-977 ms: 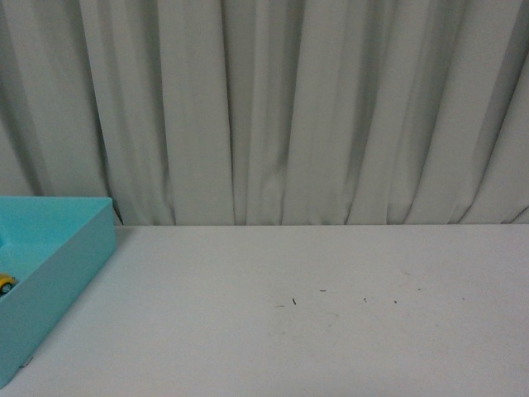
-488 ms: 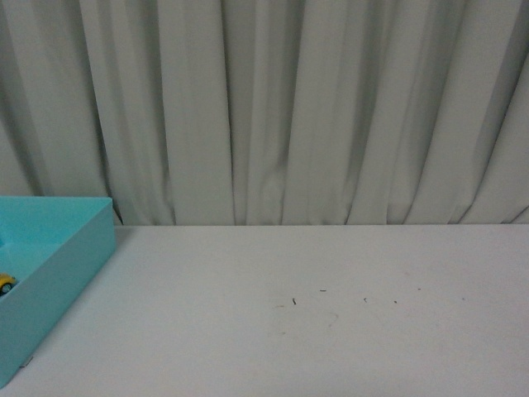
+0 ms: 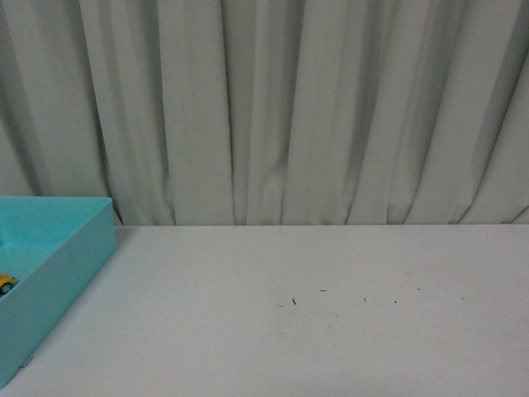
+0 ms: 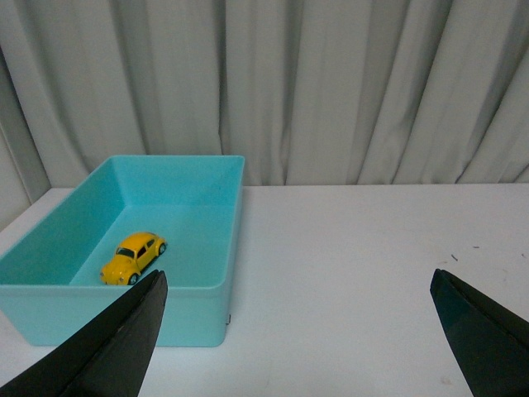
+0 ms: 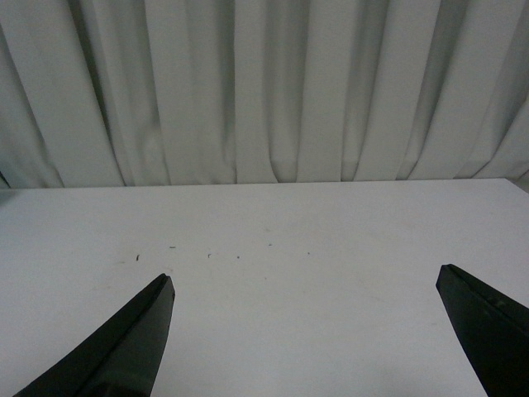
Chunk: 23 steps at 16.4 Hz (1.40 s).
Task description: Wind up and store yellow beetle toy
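Glossy yellow beetle toy car (image 4: 133,257) inside turquoise plastic bin (image 4: 234,207), frame lower left; left gripper (image 4: 302,318), right gripper (image 5: 306,327) both spread apart, empty.

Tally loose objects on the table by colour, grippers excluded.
Yellow: 1, the glossy yellow beetle toy car, sitting inside the tray
Turquoise: 1, the open rectangular turquoise plastic tray, on the white table
Total: 2
Both the left gripper and right gripper are open and hold nothing.
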Tool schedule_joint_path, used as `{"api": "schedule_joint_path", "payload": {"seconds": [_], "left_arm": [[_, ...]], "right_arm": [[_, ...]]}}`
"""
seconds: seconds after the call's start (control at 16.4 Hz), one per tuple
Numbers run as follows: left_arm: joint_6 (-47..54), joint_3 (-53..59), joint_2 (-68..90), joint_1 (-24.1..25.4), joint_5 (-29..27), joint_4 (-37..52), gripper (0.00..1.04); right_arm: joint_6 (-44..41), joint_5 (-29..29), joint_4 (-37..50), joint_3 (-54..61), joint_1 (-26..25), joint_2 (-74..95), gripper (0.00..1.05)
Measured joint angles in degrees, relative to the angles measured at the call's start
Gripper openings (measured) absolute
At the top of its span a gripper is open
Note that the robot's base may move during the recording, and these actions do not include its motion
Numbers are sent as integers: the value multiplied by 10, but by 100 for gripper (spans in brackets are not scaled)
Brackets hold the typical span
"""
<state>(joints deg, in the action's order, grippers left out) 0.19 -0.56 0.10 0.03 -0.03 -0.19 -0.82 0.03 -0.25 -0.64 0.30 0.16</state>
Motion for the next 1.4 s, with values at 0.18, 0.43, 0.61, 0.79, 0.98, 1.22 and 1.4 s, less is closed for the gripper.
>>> {"api": "schedule_joint_path", "payload": {"seconds": [0.18,0.43,0.61,0.79,0.98,1.22,1.4], "left_arm": [[0,0,0,0,0,0,98],[0,0,0,0,0,-1,98],[0,0,0,0,0,0,98],[0,0,0,0,0,2,98],[0,0,0,0,0,0,98],[0,0,0,0,0,-1,98],[0,0,0,0,0,0,98]], "right_arm": [[0,0,0,0,0,0,98],[0,0,0,0,0,0,98],[0,0,0,0,0,0,98],[0,0,3,0,0,0,98],[0,0,1,0,0,0,98],[0,0,1,0,0,0,98],[0,0,1,0,0,0,98]]}}
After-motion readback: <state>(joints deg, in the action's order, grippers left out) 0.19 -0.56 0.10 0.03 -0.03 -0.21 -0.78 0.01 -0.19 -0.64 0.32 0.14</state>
